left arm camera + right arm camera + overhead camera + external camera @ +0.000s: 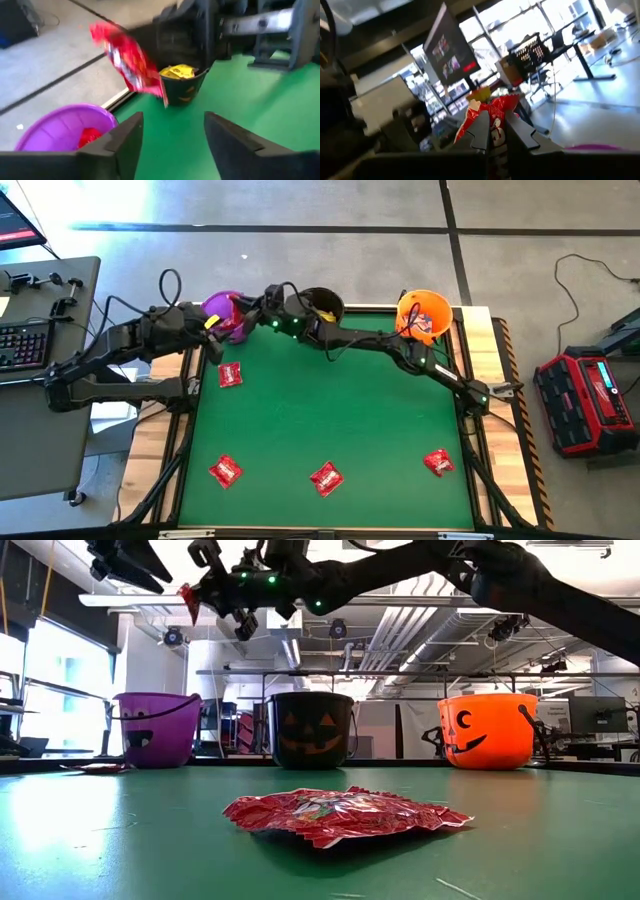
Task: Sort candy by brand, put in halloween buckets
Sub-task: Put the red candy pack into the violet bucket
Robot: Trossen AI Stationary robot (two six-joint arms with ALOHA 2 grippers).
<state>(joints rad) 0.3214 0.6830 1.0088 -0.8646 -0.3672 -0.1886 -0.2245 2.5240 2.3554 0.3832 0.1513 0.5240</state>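
High view: both arms crowd the far-left corner, hiding much of the purple bucket (226,312) and black bucket (322,302); the orange bucket (424,315) is clear, and four crinkly red packets (327,478) lie scattered on green felt

Low view: one glossy foil packet (345,816) lies up front, the three round pails lined behind

Left wrist view: left gripper (172,131) spread wide and empty, a blurred red packet (129,59) beyond it

Right wrist view: right gripper (495,131) pinches a red packet (495,117)
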